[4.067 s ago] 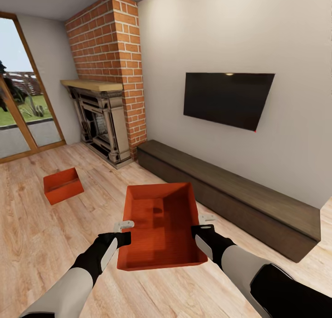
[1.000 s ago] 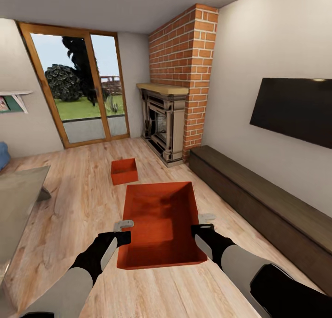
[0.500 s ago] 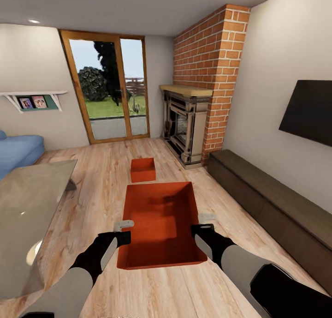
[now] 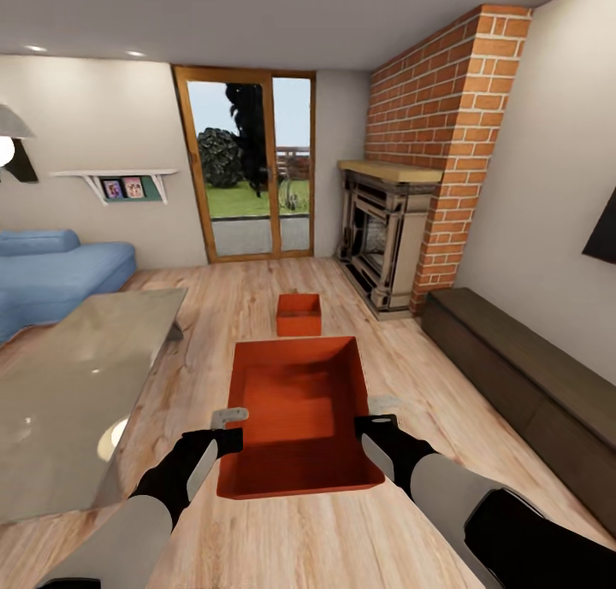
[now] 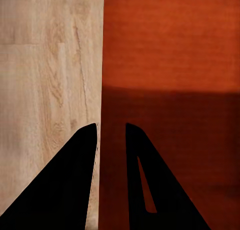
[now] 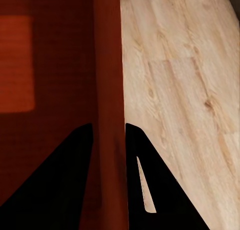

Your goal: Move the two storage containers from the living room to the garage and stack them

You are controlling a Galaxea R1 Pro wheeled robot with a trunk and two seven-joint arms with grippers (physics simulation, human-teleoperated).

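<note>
A bin [image 4: 295, 418] is held level above the wood floor [image 4: 257, 529] by both arms. The left gripper [image 4: 229, 418] is closed over the bin's left wall; in the left wrist view its fingers [image 5: 80, 165] straddle the wall's edge, one outside over the planks and one inside over the red bottom. The right gripper [image 4: 382, 405] is clamped on the right wall in the same way, and in the right wrist view the wall [image 6: 107, 90] is seen pinched between the two dark fingers [image 6: 145, 175].

No writing or label can be read on the bin.

The second bin [image 4: 299, 314] sits on the floor further ahead, well apart from the held one, in front of the glass doors [image 4: 252, 170] and to the left of the brick fireplace [image 4: 389, 230]. A glass table [image 4: 68, 384] stands at the left, with a blue sofa [image 4: 51, 273] behind it. A low dark cabinet [image 4: 522, 375] runs along the right wall, and a corner of the TV [image 4: 603, 230] is seen above it. A small shelf [image 4: 120, 183] with pictures is fixed to the far wall.
</note>
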